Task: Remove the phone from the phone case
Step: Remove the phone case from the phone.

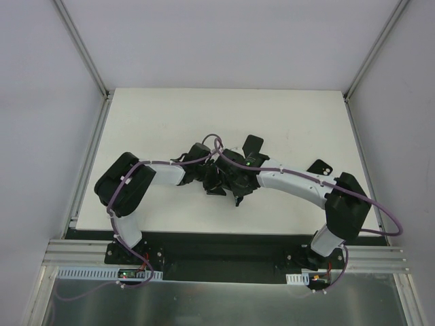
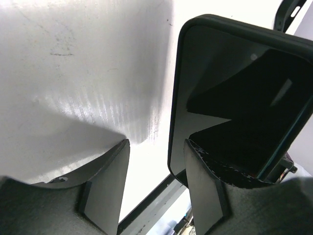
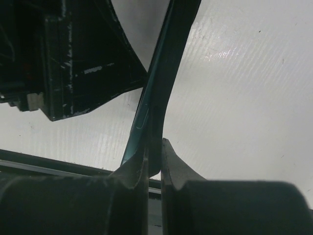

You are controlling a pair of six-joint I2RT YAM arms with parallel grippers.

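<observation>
The right claw is clamped on a thin edge of the phone case, with the phone seated inside it, up off the tabletop. The left claw, half open and empty, sits alongside the case's long edge, which runs away from it.

In your left wrist view, the phone case runs off the picture's right edge, and its lower end is hidden behind a finger of the left gripper. The phone in it shows only dark reflections. In your right wrist view you get the case edge-on, its top cut off and its lower end lost between the jaws of the right gripper. The dark block left of the case is too blurred to name. From above, the left arm and right arm cover the grip on the case.
</observation>
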